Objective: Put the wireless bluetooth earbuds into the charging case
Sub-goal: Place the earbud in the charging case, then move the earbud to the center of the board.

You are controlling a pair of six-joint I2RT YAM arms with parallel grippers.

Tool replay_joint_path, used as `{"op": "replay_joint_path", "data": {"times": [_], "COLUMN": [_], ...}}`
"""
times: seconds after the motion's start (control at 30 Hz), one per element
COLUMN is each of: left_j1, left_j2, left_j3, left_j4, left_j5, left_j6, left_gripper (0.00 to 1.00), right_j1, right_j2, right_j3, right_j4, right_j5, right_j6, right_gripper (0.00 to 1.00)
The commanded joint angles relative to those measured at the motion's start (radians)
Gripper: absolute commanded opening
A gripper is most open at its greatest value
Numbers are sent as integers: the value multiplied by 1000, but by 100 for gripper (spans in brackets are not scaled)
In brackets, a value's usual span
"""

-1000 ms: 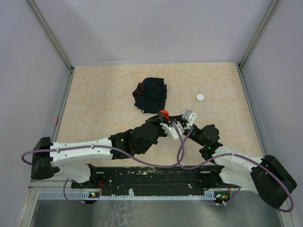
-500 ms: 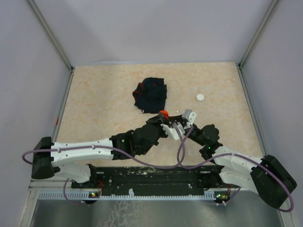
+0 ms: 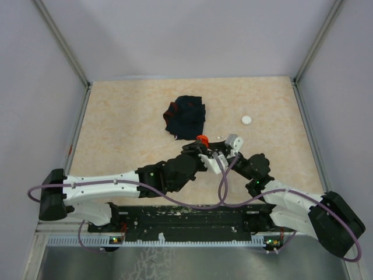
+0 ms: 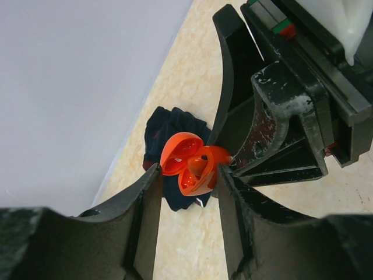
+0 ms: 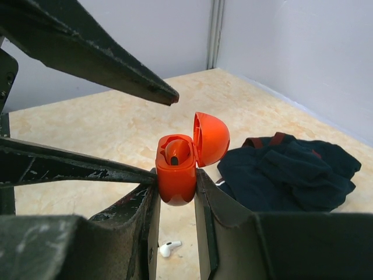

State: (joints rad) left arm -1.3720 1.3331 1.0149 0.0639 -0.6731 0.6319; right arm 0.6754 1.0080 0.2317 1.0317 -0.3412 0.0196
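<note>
Left gripper (image 4: pixel 186 175): reaches in from the left at mid-tabletop. Its fingers stand apart, one on each side of the charging case. In the right wrist view the upper finger is clear of the case and the lower one ends right at the case's side.
Dark cloth (image 3: pixel 185 116): navy with red trim, crumpled on the tabletop (image 3: pixel 116 128) just behind the two grippers, apart from the case.
Charging case (image 5: pixel 176 169): orange and rounded, held up off the tabletop between the two grippers, with its lid hinged open and standing up on the cloth's side.
Orange earbud (image 5: pixel 174 153): a small orange piece sits in the open well of the case. Its exact shape is too small to tell.
White earbud (image 5: pixel 166 249): lies loose on the tabletop beneath the held case, touching nothing else.
Right gripper (image 5: pixel 176 182): comes in from the right, its fingers clamped on the lower body of the charging case, one on each flank.
White disc (image 3: pixel 247 120): round and flat, alone on the tabletop to the right of the cloth, well apart from both grippers.
</note>
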Motion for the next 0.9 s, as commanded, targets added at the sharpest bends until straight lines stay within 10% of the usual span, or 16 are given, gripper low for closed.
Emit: {"op": "replay_joint_path", "data": {"times": [0.0,0.87], "left_j1": [-9,413], "left_j2": [-10,-255], "left_j3": [8,-137], "left_j4": [-20,-108], "left_j5": [30,498], "left_j6": [-46,-607], "left_gripper": [50,69], "right_j1": [-1,-2], "right_j2": [-19,-146], "right_j3": [46,-55], "right_j4": [125,22], "right_j5": [7,90], "right_j6": [13,-24], "right_gripper": [0,0]}}
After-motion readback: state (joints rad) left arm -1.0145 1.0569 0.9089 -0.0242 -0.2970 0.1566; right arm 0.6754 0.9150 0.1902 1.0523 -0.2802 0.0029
